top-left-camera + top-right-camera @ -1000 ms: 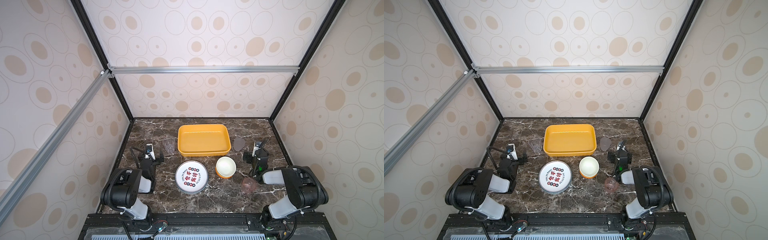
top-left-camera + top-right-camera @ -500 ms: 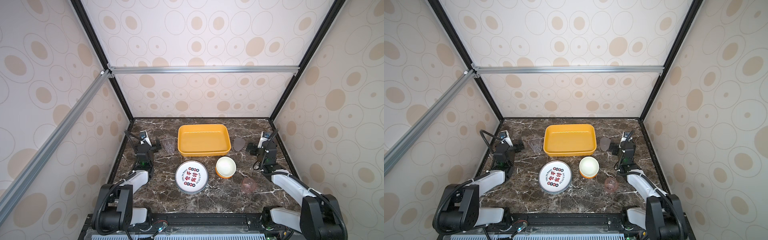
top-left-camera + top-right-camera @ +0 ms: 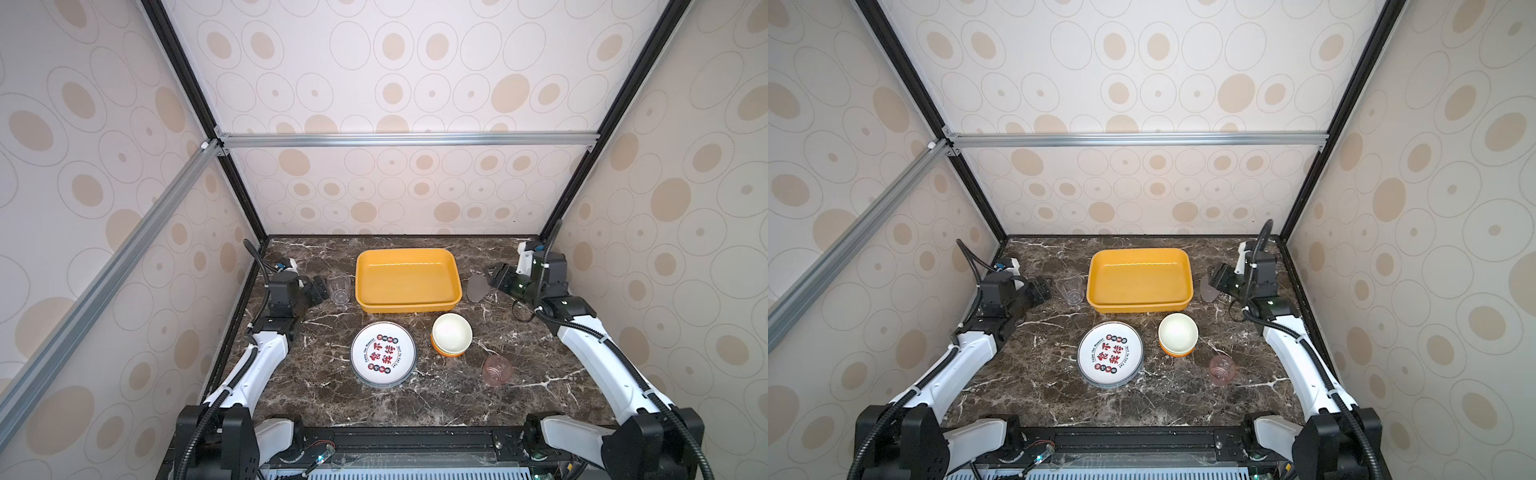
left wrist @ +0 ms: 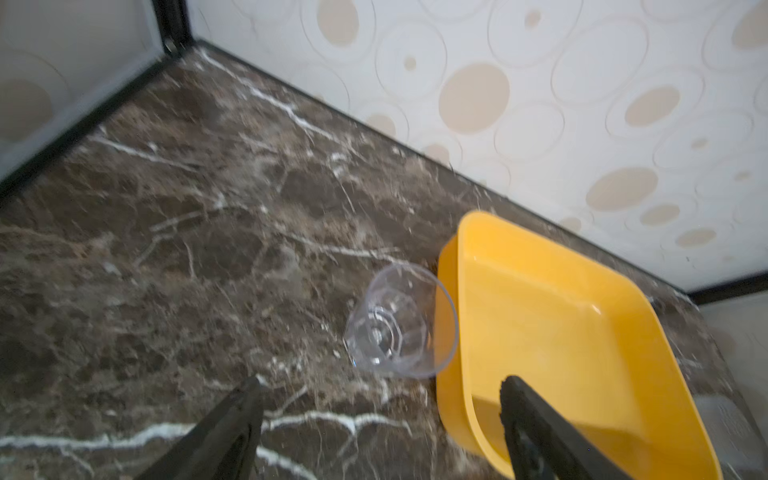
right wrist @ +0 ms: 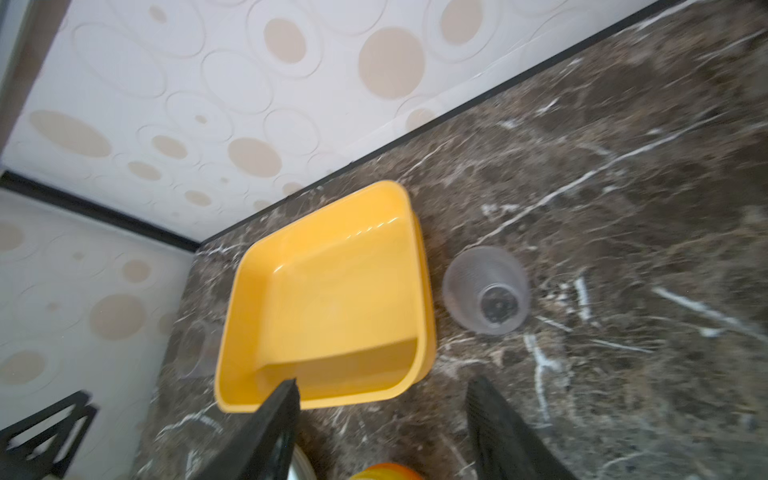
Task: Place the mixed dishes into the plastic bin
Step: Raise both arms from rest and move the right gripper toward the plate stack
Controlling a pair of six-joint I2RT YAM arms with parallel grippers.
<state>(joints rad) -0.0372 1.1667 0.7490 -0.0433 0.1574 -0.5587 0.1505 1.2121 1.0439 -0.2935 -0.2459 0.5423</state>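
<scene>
Two robot arms flank the yellow plastic bin [image 3: 409,308] at the back centre of the dark marble desk [image 3: 449,399]. The left gripper [image 4: 380,384], jaws wide apart and holding nothing, sits just short of a clear cup [image 3: 338,286] beside the bin's left wall, while the right gripper [image 5: 382,385], jaws also parted around nothing, is near a grey cup [image 3: 477,288] just off the bin's right wall. In front of the bin, all on the desk, lie a white plate [image 3: 383,353] with Chinese characters, a cream-and-orange bowl [image 3: 451,333] and, towards the right arm, a pink cup [image 3: 496,370].
</scene>
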